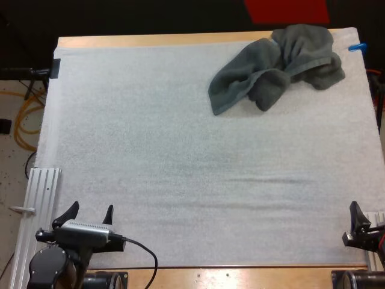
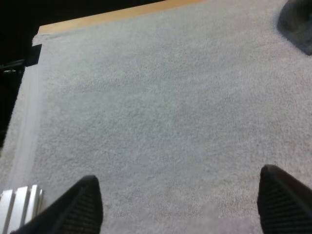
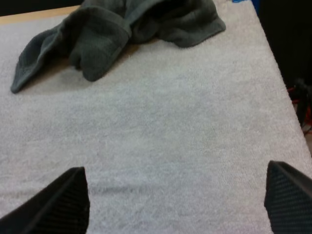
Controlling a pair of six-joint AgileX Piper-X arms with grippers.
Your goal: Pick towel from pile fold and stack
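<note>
Picking the crumpled dark grey-green towel (image 1: 277,66) off the mat is, as I am judging it, the step in hand, and it is not yet begun. The towel is lying on the far right part of the white mat (image 1: 150,156), close to the far edge of the wooden table (image 1: 150,41).

The left gripper (image 2: 179,178) is hovering over the near left part of the mat, with its two black fingers spread wide and holding nothing. The right gripper (image 3: 175,168) is hanging at the near right edge. Its fingers are also standing far apart over bare mat, well apart from the towel.

To do this step well, I am thinking the right arm should go, because it is on the towel's side. It should be aiming at a thin outer edge or corner and not at the thick bunched middle, where the fingers may be catching several layers at once. Lifting high enough for the cloth to hang free, then bringing it toward the middle of the mat, should be letting the left gripper take a second corner.

The towel's long axis is running diagonally, from near left to far right. Its flatter, thinner flap is pointing near left, toward the open mat. The bulkier folds are sitting at the far right end.
</note>
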